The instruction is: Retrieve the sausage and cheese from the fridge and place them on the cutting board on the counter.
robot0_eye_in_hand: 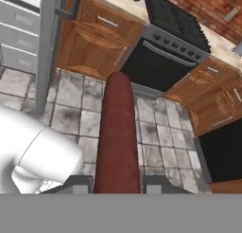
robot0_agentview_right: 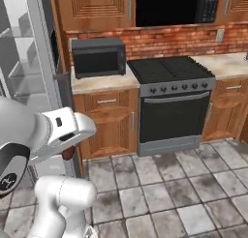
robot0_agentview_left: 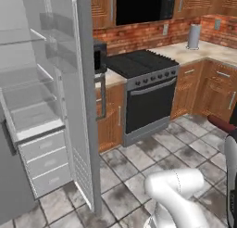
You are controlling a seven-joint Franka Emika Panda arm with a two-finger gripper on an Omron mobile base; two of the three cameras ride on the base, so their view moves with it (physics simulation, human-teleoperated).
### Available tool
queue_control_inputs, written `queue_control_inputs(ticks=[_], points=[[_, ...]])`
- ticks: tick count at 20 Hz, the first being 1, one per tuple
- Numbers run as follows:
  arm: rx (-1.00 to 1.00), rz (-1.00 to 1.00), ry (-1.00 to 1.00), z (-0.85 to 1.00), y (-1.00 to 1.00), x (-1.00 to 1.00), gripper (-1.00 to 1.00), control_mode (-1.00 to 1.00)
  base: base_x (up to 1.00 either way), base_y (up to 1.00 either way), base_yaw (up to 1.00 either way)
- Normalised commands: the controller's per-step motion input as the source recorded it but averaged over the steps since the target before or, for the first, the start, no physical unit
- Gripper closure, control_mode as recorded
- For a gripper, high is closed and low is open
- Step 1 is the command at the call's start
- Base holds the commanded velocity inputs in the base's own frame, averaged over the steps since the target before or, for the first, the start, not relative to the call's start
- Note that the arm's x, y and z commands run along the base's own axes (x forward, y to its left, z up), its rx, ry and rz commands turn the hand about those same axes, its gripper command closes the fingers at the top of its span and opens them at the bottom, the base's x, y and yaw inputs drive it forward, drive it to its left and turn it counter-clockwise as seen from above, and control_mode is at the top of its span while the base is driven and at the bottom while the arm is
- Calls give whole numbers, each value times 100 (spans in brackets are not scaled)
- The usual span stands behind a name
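My gripper (robot0_eye_in_hand: 116, 182) is shut on the sausage (robot0_eye_in_hand: 117, 132), a dark reddish-brown link that runs up between the fingertips (robot0_eye_in_hand: 159, 182) in the hand view, above the tiled floor. One end of the sausage (robot0_agentview_left: 221, 123) pokes in at the right edge of the left base view, and a tip of the sausage (robot0_agentview_right: 68, 153) shows under the white hand (robot0_agentview_right: 72, 128). The fridge (robot0_agentview_left: 32, 111) stands open at the left, its door (robot0_agentview_left: 81, 106) swung out, with bare clear shelves. The beige counter (robot0_agentview_right: 99, 82) runs beside the stove. The cheese and the cutting board are out of view.
A black stove (robot0_agentview_left: 146, 90) with an oven door sits between wooden cabinets (robot0_agentview_left: 196, 90). A black microwave (robot0_agentview_right: 98, 56) rests on the counter left of it. A grey canister (robot0_agentview_left: 194, 36) stands on the far counter. Open tiled floor (robot0_agentview_right: 169, 184) lies ahead.
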Motion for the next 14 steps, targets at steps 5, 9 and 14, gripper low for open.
queue_control_inputs(ticks=[5, 9, 14], points=[[0, 0, 0, 0, 0, 0, 100, 100, 31, -84, -60], [0, 0, 0, 0, 0, 0, 100, 100, 71, -88, -45], [0, 0, 0, 0, 0, 0, 100, 100, 99, -84, -37]])
